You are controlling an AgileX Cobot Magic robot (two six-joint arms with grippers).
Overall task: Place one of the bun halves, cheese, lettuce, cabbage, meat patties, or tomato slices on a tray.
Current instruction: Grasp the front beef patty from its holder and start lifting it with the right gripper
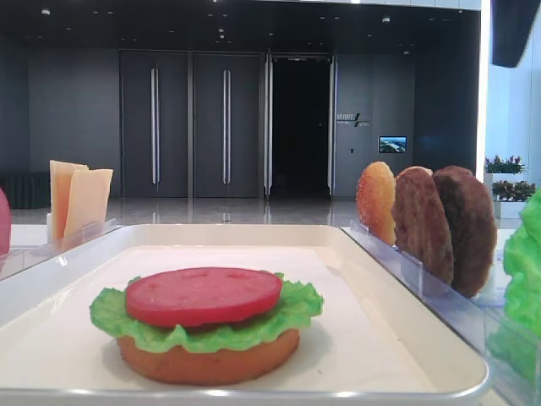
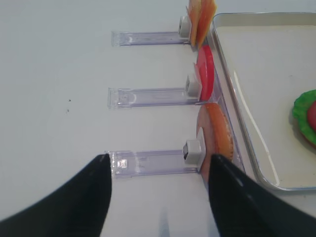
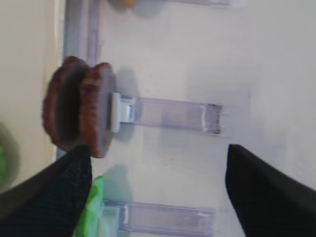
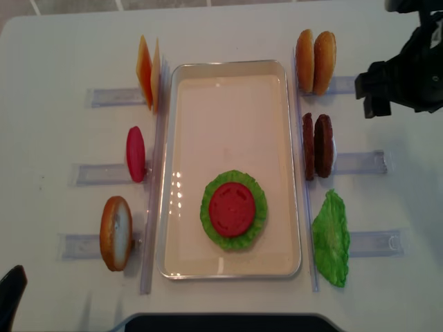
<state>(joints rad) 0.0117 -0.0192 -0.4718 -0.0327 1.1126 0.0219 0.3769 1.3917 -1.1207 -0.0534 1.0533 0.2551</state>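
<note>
On the off-white tray (image 4: pixel 291 138) lies a stack of a bun half (image 1: pixel 207 359), lettuce (image 4: pixel 211 221) and a tomato slice (image 4: pixel 232 209). Two meat patties (image 4: pixel 316 146) stand on edge in a rack right of the tray. My right gripper (image 3: pixel 158 192) hangs open over that rack's clear rail, with the patties (image 3: pixel 79 113) just beyond its left finger. The left gripper (image 2: pixel 158 192) is open and empty above the rack that holds a bun half (image 2: pixel 217 138). Cheese (image 4: pixel 148 72), a tomato slice (image 4: pixel 136 153), more bun halves (image 4: pixel 315 61) and lettuce (image 4: pixel 331 238) stand in racks. Cabbage is out of view.
Clear plastic racks (image 4: pixel 360 162) line both long sides of the tray on the white table (image 4: pixel 55 55). The right arm's black body (image 4: pixel 398 76) hangs over the table's far right corner.
</note>
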